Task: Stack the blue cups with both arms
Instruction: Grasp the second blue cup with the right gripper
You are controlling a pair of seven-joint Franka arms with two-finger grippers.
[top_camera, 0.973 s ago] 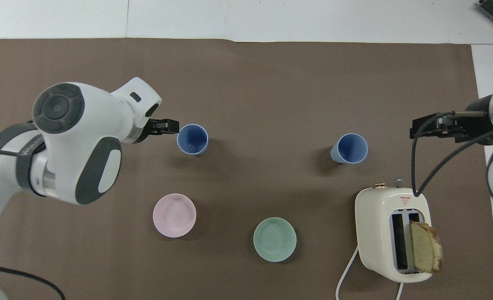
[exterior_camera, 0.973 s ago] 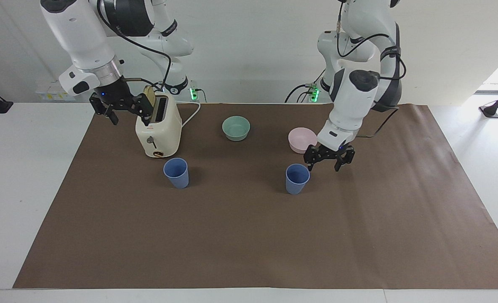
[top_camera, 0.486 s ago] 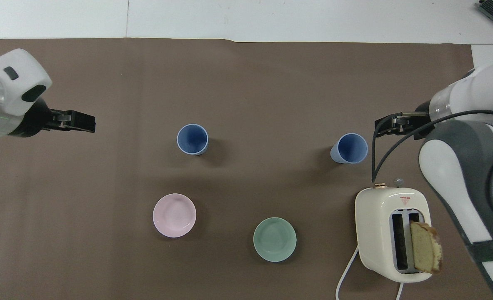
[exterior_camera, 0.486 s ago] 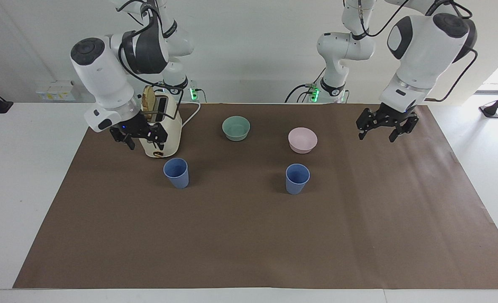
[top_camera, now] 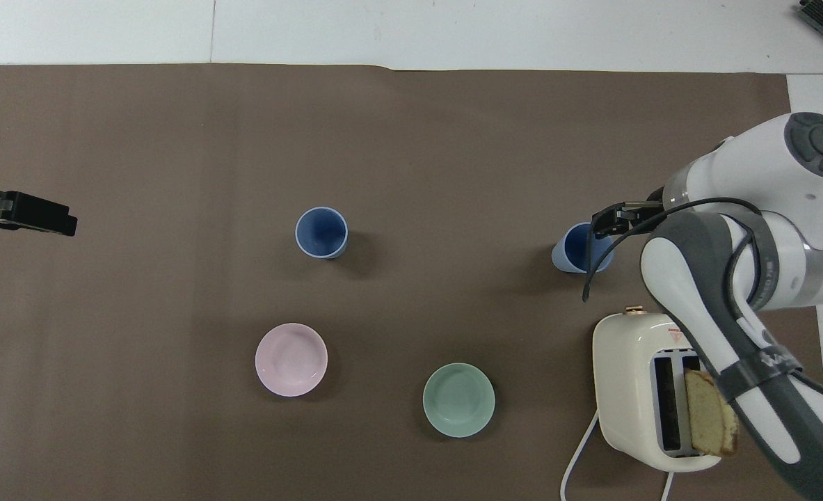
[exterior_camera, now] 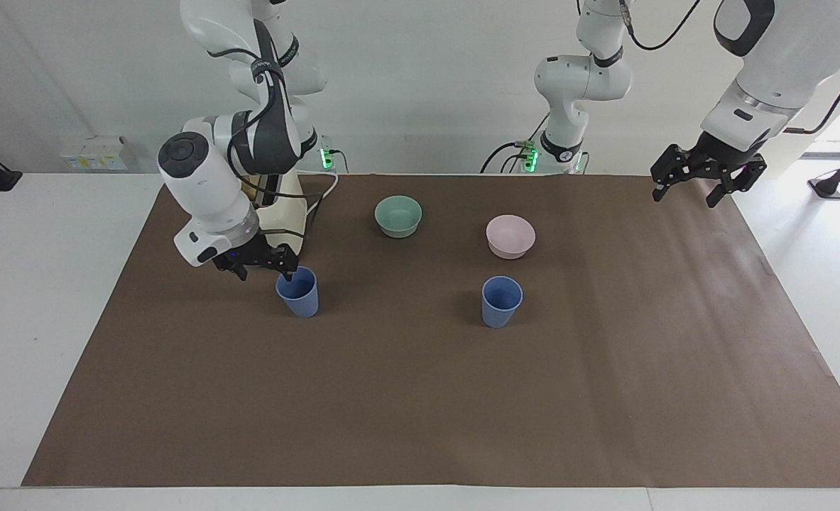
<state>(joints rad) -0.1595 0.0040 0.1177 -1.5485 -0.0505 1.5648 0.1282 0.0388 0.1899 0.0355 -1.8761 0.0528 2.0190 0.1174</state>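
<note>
I read across the facing view, starting at the right arm's end of the table. My right gripper [exterior_camera: 258, 264] is coming down over one blue cup [exterior_camera: 297, 292], fingers apart; I cannot tell whether it touches the rim. That cup stands upright on the brown mat [exterior_camera: 420, 397], toward the right arm's end and about midway between the mat's robot-side edge and its outer edge. Nearer the robots, largely hidden by the arm, sits the cream toaster [top_camera: 651, 390] with a slice of bread [top_camera: 710, 412] standing in one slot.

Next comes the green bowl [exterior_camera: 398, 216], close to the mat's robot-side edge. The pink bowl [exterior_camera: 510, 236] is beside it, toward the left arm's end. The second blue cup [exterior_camera: 501, 301] stands upright and untouched, farther from the robots than the pink bowl.

My left gripper [exterior_camera: 704, 177] hangs in the air over the mat at the left arm's end, fingers spread, holding nothing.
</note>
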